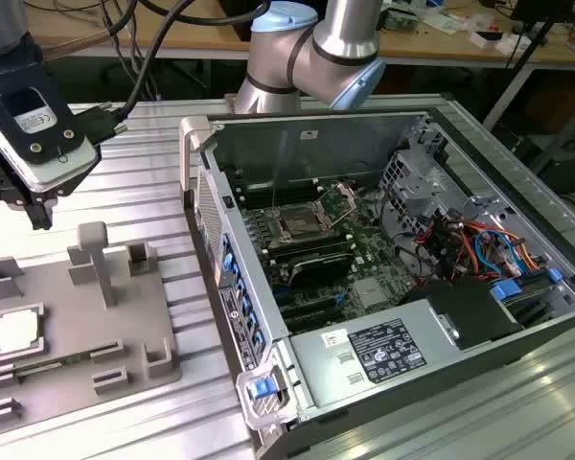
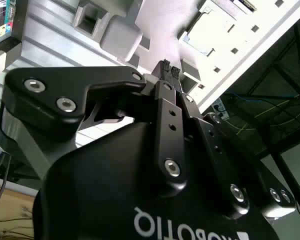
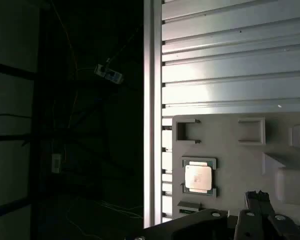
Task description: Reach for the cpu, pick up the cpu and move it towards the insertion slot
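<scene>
Exterior view: the cpu (image 1: 17, 333) lies flat in a grey fixture plate (image 1: 62, 299), well apart from the insertion slot (image 1: 297, 226). In the second wrist view, the gripper (image 2: 170, 70) hangs above, fingertips pressed together, holding nothing.

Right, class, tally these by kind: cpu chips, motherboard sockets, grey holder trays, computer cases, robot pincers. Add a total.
cpu: 1
insertion slot: 1
grey holder tray: 1
computer case: 1
pincer: 1
Total: 5
</scene>
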Robot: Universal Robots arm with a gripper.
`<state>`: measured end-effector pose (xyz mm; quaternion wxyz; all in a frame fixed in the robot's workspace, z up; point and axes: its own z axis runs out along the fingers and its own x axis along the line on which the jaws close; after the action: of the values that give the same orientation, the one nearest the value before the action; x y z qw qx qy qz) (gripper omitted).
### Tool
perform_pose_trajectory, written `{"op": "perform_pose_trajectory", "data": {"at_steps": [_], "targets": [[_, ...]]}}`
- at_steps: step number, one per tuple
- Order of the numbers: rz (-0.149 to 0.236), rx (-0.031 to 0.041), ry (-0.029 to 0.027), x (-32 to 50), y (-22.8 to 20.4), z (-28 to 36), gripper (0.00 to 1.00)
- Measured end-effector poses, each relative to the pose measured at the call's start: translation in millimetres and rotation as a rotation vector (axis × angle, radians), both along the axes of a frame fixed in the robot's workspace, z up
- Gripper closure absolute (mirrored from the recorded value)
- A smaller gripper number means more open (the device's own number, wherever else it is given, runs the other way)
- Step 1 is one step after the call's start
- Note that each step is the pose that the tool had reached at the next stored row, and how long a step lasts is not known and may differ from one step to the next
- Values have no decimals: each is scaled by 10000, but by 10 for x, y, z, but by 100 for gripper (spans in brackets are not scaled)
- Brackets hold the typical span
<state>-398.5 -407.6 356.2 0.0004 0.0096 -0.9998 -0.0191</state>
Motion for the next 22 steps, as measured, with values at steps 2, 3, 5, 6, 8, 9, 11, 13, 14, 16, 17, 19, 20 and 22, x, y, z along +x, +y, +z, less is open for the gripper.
{"op": "perform_pose_trajectory", "data": {"at_steps": [2, 3, 5, 6, 8, 9, 11, 13, 14, 16, 17, 19, 20, 22], "targets": [[0, 0, 0, 0, 0, 0, 89], [-1, 0, 0, 0, 0, 0, 89], [0, 0, 0, 0, 0, 0, 89], [0, 1, 0, 0, 0, 0, 89], [0, 0, 0, 0, 0, 0, 89], [0, 0, 0, 0, 0, 0, 89], [1, -1, 0, -2, 0, 0, 89], [-1, -1, 0, -12, 0, 0, 89], [-1, 0, 0, -20, 0, 0, 89], [-1, 0, -1, -47, 0, 0, 89], [-1, 0, -1, -59, 0, 0, 89], [0, 0, -1, -89, -1, 0, 89], [-1, 0, 0, -109, -3, 0, 89], [1, 0, 0, -133, -7, 0, 89]]}}
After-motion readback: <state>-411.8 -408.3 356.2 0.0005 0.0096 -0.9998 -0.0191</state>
